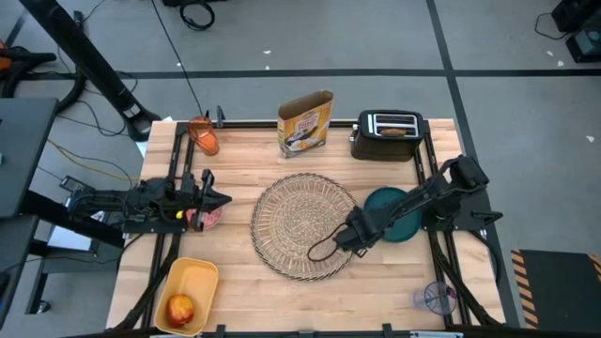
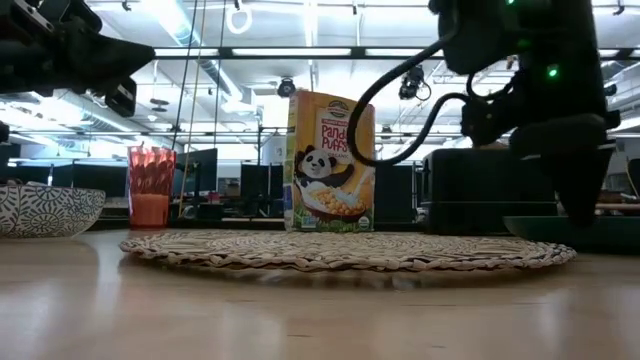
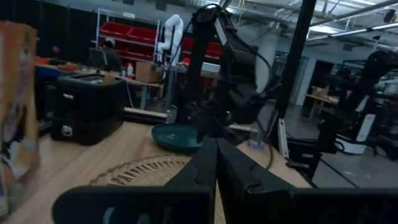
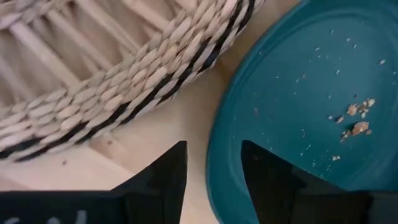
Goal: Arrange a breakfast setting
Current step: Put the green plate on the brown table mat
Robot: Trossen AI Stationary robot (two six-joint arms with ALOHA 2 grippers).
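Note:
The woven straw placemat [image 1: 302, 225] lies flat at the table's middle. The teal plate [image 1: 394, 214] rests on the table just right of it, with crumbs on it [image 4: 354, 121]. My right gripper [image 1: 349, 237] is open and points down at the plate's left rim [image 4: 214, 168], one finger on either side. My left gripper [image 1: 223, 197] is shut and empty above the small pink bowl [image 1: 208, 217]. The orange cup [image 2: 150, 187] stands at the far left. The red apple [image 1: 180, 308] sits in a yellow bowl. The toast [image 1: 394, 132] sticks out of the toaster. My right gripper comes at the teal plate's left rim [image 4: 217, 149] from above, slanting. One finger [image 4: 161, 180] stands over the bare table outside the rim, and the other [image 4: 267, 180] over the plate's inside. I cannot tell whether either finger touches the plate.
A cereal box [image 1: 305, 122] stands behind the placemat at the far edge. A black toaster [image 1: 387, 139] stands at the far right. The yellow bowl [image 1: 188, 291] is at the near left corner. A small purplish thing [image 1: 436, 299] lies at the near right.

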